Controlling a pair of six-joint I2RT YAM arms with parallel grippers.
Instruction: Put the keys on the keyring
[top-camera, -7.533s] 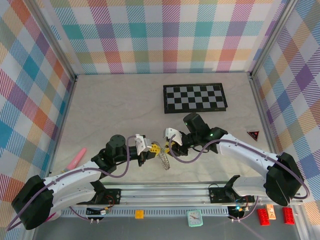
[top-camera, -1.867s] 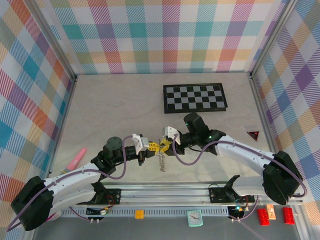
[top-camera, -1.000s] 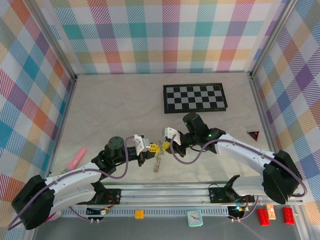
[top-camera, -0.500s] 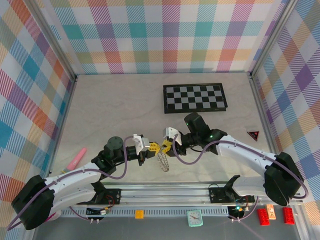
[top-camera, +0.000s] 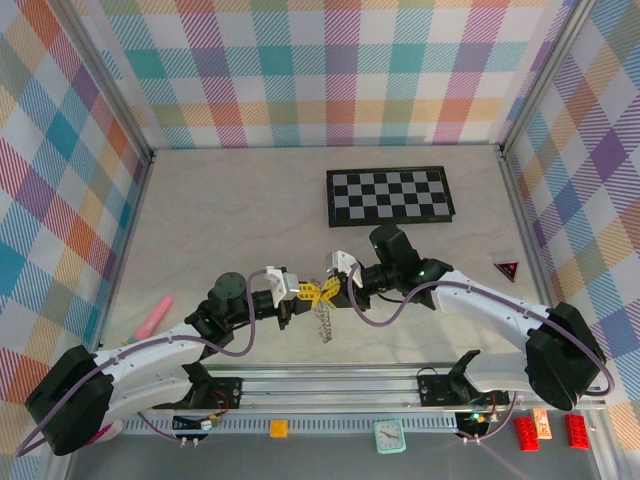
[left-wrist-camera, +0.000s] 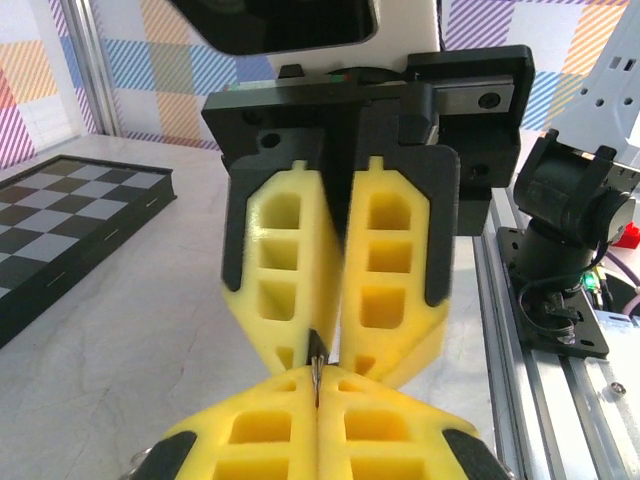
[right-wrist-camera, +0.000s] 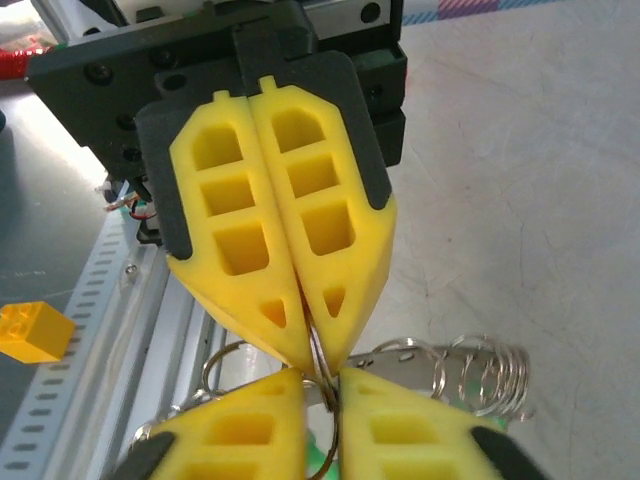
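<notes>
left hand (left-wrist-camera: 315, 392): fingers pressed together on a thin edge of the keyring (right-wrist-camera: 318, 352), holding it clear of the worktop (top-camera: 230, 210), probably so the other arm can work on it.
right hand (right-wrist-camera: 322, 388): tip to tip with the left hand, clamped on the same metal (steadying or threading, I judge).
green key head (right-wrist-camera: 320, 452): just under the right hand's fingers, mostly hidden, so I cannot tell whether it is on the ring.
chain (top-camera: 323, 323): hangs loose beneath both hands.
checkerboard (top-camera: 390, 195): well beyond the hands, unused.
writing: none readable.
</notes>
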